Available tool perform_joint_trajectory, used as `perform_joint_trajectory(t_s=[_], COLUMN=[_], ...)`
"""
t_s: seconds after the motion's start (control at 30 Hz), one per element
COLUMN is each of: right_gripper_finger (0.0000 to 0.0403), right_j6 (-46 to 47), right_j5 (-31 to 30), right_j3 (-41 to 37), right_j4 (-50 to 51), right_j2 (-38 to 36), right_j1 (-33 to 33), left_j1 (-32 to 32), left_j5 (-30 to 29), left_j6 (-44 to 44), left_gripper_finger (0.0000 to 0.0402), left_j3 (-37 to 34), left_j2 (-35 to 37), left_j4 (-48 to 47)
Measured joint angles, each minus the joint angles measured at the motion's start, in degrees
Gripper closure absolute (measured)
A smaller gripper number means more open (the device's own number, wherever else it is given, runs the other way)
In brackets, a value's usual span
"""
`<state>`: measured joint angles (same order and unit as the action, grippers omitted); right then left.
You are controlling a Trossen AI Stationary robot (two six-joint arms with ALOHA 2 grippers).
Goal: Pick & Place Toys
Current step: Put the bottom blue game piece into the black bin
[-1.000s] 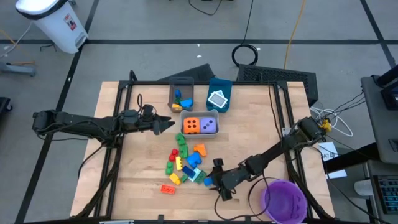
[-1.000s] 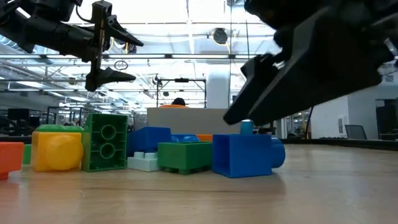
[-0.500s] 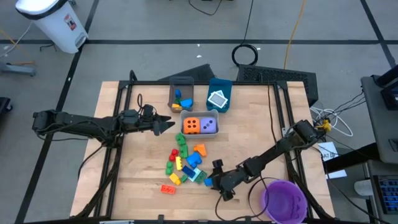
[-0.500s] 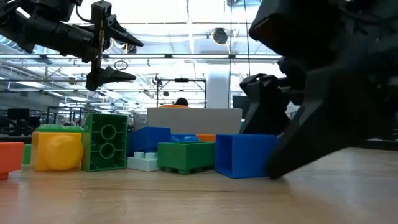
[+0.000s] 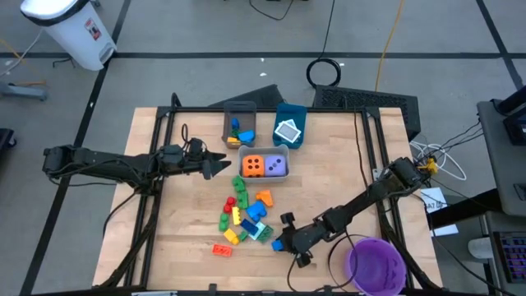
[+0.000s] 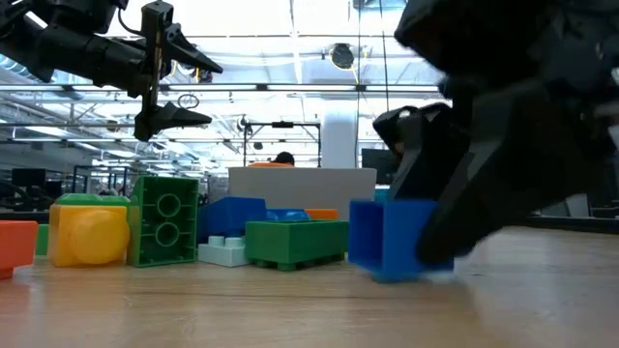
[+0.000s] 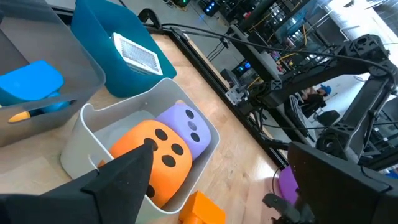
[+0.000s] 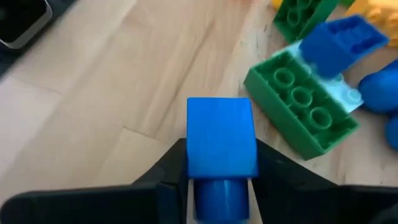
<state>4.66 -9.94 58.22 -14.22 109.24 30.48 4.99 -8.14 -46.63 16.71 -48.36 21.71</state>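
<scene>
Jaws: right gripper clamped on a small blue brick, one finger on each flat side, at the near right edge of the toy pile. In the low view the brick's underside looks just off the table, or barely touching; hard to say which.

Left gripper hovers with jaws wide, left of the grey bin holding the orange die and purple die.

Handling, judged: the brick is hard, hollow plastic, so light and stiff, with no give under the pads. Smooth faces could slip or twist if the squeeze is off-centre. The grip on the flat parallel sides looks sound; the round stud end offers poor purchase.

Green brick lies just beside, another blue brick resting on the light-blue brick behind it. Neither touches the held one. Purple bowl sits near right.
</scene>
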Motion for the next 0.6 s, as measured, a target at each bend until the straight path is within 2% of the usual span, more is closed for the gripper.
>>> perform_joint_trajectory(t_s=[0.2,0.3,0.43,0.6], right_gripper_finger=[0.0283,0.0284,0.0304,0.0304], right_j6=[0.2,0.2,0.0,-1.0], right_j5=[-0.2,-0.3,-0.5,-2.5], right_j3=[0.0,0.0,0.0,0.0], right_j4=[4.5,5.1,5.2,4.4], right_j2=[-5.5,-8.6,-11.7,-12.6], right_j1=[1.1,1.6,1.9,1.8], left_j1=[0.0,0.1,0.1,0.1], left_j5=[-0.2,-6.5,-15.5,-17.7], left_j6=[0.7,7.4,16.5,22.2], left_gripper_finger=[0.0014,0.0017,0.0025,0.0029], left_j3=[0.0,0.0,0.0,0.0], left_j2=[0.0,0.0,0.0,0.1], left_j4=[0.0,1.1,1.3,1.8])
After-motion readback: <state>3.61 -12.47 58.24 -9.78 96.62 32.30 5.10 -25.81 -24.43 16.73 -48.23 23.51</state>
